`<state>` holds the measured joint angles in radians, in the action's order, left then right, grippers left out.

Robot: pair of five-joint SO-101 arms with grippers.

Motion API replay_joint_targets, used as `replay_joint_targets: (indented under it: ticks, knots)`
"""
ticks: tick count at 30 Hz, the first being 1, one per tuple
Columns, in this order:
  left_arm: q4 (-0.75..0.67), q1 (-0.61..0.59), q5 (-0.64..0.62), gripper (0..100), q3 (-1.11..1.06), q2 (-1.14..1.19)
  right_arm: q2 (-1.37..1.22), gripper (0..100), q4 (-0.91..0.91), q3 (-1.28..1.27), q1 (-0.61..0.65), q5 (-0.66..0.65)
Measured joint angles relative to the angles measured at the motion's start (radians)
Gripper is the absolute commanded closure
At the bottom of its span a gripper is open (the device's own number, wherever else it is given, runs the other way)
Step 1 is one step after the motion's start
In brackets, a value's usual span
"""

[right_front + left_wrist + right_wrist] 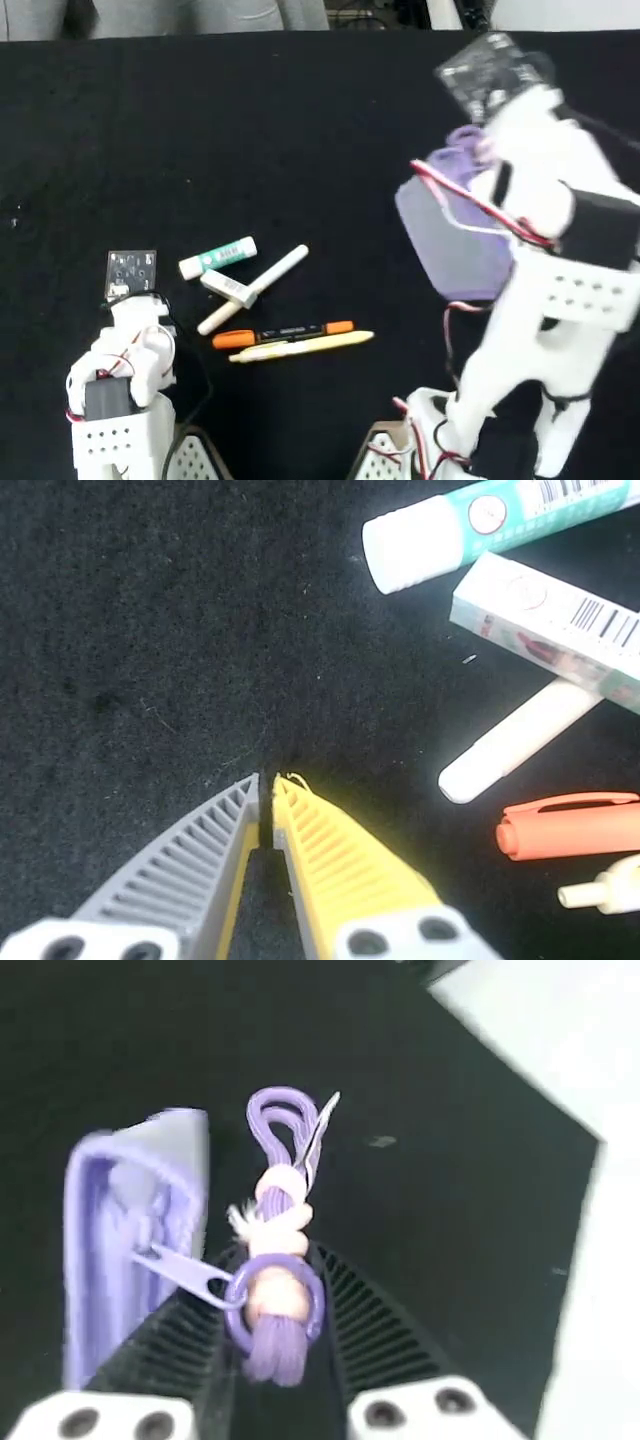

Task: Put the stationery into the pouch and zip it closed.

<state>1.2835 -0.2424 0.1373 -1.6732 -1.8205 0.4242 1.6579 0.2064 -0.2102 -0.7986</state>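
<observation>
My right claw (pixel 275 1265) seems, through the blur, pinched on the purple cord tassel (pixel 270 1350) of the soft lilac fabric pouch (pixel 455 240), over the right side of the black table (pixel 250 130). My left claw (pixel 268 792) is closed tight on nothing, near the loose green-labelled glue stick (pixel 217 257), white marker (pixel 270 275), orange pen (pixel 283 333) and yellow pen (pixel 300 346).

Black worktop (pixel 250 130). Lower centre of frame: green-and-white glue stick (pixel 218 257), small white box (pixel 228 288) lying across a white marker (pixel 285 264), then an orange pen (pixel 283 333) and yellow pen (pixel 300 346) side by side, touching. Left arm (pixel 125 380) at lower left, near the glue stick. Purple pouch (pixel 455 245) at right centre, partly covered by the right arm (pixel 545 270)
</observation>
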Motion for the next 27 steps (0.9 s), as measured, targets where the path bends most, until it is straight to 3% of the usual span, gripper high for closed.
replay_joint_targets:
  ticks: [17, 22, 27]
  knots:
    - [0.000, 0.000, 0.000, 97, 0.000, 0.000, 0.157, 98.8, 0.057, -0.443, 0.531, 0.086]
    - [0.000, 0.000, 0.000, 97, 0.000, 0.000, 0.236, 98.7, -0.044, -0.667, 0.552, 0.091]
    - [0.000, 0.000, 0.000, 97, 0.000, 0.000, 0.295, 98.4, -0.255, -0.913, 0.555, 0.130]
